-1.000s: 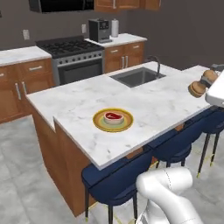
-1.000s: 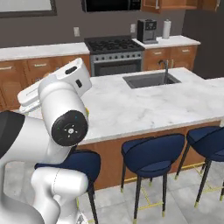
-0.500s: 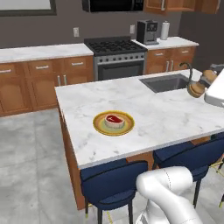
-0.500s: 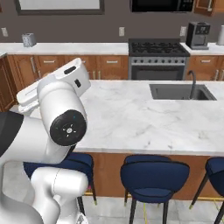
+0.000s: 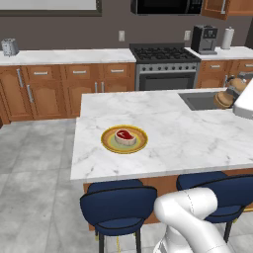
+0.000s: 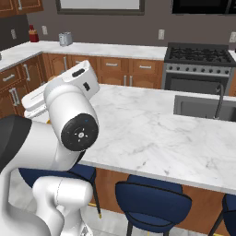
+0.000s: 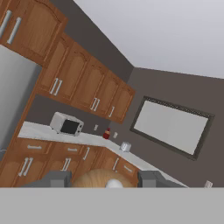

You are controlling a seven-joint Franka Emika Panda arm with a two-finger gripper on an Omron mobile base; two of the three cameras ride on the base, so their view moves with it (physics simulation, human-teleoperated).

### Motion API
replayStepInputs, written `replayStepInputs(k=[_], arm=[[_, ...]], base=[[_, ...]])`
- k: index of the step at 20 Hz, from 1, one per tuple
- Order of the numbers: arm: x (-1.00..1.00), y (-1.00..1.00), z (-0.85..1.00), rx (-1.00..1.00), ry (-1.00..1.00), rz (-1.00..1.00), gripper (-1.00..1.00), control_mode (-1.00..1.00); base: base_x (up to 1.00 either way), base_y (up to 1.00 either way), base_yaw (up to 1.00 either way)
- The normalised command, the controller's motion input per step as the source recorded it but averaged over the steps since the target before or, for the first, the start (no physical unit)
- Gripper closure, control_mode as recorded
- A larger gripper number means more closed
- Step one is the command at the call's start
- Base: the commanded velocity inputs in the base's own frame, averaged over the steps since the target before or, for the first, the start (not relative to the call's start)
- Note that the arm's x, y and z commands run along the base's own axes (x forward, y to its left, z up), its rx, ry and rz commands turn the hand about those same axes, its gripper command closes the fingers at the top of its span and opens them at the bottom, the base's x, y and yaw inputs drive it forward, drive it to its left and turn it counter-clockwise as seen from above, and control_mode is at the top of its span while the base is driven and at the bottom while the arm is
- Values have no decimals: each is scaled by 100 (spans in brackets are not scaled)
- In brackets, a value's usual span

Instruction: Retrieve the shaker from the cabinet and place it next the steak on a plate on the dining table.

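The steak (image 5: 124,135) lies on the yellow-rimmed plate (image 5: 109,142), left of centre on the marble dining table (image 5: 173,133). At the right edge of the left base view, above the island's sink end, my gripper (image 5: 231,92) is shut on the brown wooden shaker (image 5: 223,99). In the hand view the shaker's rounded top (image 7: 94,180) sits between the two dark fingertips (image 7: 57,179), and my gripper (image 7: 105,180) points up towards wall cupboards and ceiling. The shaker is well to the right of the plate. Wooden cabinets are in view.
Blue stools (image 5: 118,205) line the near side of the island. A sink (image 5: 202,100) is set into its right part. Behind stand the stove (image 5: 163,66), a coffee machine (image 5: 203,39), a paper-towel roll (image 5: 227,38) and a toaster (image 5: 9,47) on the wall counters.
The whole picture has shifted, so the base has moved along the island; the plate now shows more squarely in front. The shaker stays in my shut gripper.
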Motion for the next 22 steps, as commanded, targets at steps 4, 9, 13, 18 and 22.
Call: replayStepInputs(k=[4,9,13,18,22], arm=[[0,0,0,0,0,0,100,100],[0,0,0,0,0,0,100,100],[0,0,0,0,0,0,100,100],[0,0,0,0,0,0,100,100],[0,0,0,0,0,0,100,100]], base=[[100,4,26],[100,0,23],[50,0,11],[6,2,0],[0,0,0]])
